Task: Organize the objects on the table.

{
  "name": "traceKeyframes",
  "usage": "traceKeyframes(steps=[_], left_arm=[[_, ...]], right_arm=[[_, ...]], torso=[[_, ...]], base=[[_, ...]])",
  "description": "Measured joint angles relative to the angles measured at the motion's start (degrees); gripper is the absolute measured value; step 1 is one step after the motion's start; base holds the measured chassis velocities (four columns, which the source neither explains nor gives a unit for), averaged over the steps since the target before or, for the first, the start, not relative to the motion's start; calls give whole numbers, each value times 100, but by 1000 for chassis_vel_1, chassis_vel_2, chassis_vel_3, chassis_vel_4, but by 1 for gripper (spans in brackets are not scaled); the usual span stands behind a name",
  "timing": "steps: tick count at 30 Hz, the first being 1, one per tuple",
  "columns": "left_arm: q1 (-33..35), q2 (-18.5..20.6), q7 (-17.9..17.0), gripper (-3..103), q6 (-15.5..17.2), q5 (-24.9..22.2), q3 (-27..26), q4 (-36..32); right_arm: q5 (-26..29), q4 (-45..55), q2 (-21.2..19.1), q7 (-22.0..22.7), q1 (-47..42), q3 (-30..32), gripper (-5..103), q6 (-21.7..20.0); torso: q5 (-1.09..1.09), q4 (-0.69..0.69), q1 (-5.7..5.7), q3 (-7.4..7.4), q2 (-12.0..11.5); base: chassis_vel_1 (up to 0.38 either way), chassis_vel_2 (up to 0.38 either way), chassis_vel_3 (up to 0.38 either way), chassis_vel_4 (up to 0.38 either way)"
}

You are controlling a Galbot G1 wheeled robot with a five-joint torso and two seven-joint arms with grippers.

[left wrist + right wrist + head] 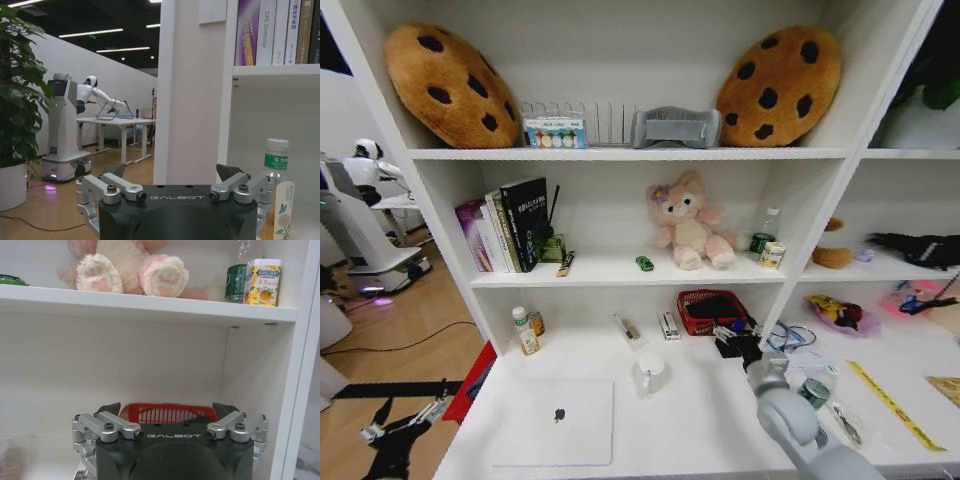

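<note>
Closest to the head camera, the right arm rises from the lower right, its right hand (pixel 740 343) over the back of the white desk (pixel 700 420), just before a red basket (pixel 712 310). Its fingers are spread wide and hold nothing. Off the desk's left end, low down, the left hand (pixel 405 425) hangs open and empty too. A closed silver laptop (pixel 556 422) lies flat at the desk's front left, with a white mug (pixel 650 372) near its back right corner. On the shelf above, a green toy car (pixel 644 263) sits beside a pink plush toy (pixel 688 220).
</note>
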Motion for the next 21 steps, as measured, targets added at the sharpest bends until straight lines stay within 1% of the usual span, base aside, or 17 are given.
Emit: traceKeyframes(steps=[3,6,9,10,13,14,16,17,18,19,20,21], left_arm=[[15,2,8,100,-19,-20,-7,0],[23,-2,17,100,-35,-20,-7,3],[64,-5,45,100,-78,-21,-5,10],[64,-5,45,100,-78,-21,-5,10],[82,-7,49,100,-102,-22,-12,12],[82,-7,49,100,-102,-22,-12,12],[81,-30,49,100,-103,-16,-13,1],[80,-39,49,100,-103,-10,-13,-10],[80,-39,49,100,-103,-10,-13,-10],[80,-57,49,100,-103,4,-13,-34],[85,-67,49,100,-103,5,-19,-44],[85,-67,49,100,-103,5,-19,-44]], right_arm=[[30,161,91,4,-480,192,100,-84],[61,147,122,48,-625,290,100,-168],[121,-22,107,54,-813,568,100,-296],[121,-22,107,54,-813,568,100,-296],[718,-148,33,50,-831,759,100,-658],[718,-148,33,50,-831,759,100,-658],[1214,-271,-25,73,-760,810,100,-1000],[1368,-318,-44,80,-725,816,100,-1104],[1368,-318,-44,80,-725,816,100,-1104],[1648,-436,-96,89,-644,825,100,-1307],[1737,-526,-131,95,-599,827,100,-1435],[1737,-526,-131,95,-599,827,100,-1435]], torso=[[1,-1,0,0,0],[1,-1,0,0,0],[2,-1,0,1,0],[2,-1,0,1,0],[2,0,0,0,0],[2,0,0,0,0],[1,0,0,1,0],[2,0,0,1,0],[2,0,0,1,0],[2,0,0,1,-1],[2,0,0,1,-1],[2,0,0,1,-1]], base=[[0,0,0,0],[0,0,0,0],[0,0,0,0],[0,0,0,0],[0,0,0,0],[0,0,0,0],[0,0,0,0],[0,0,0,0],[0,0,0,0],[0,0,0,0],[0,0,0,0],[0,0,0,0]])
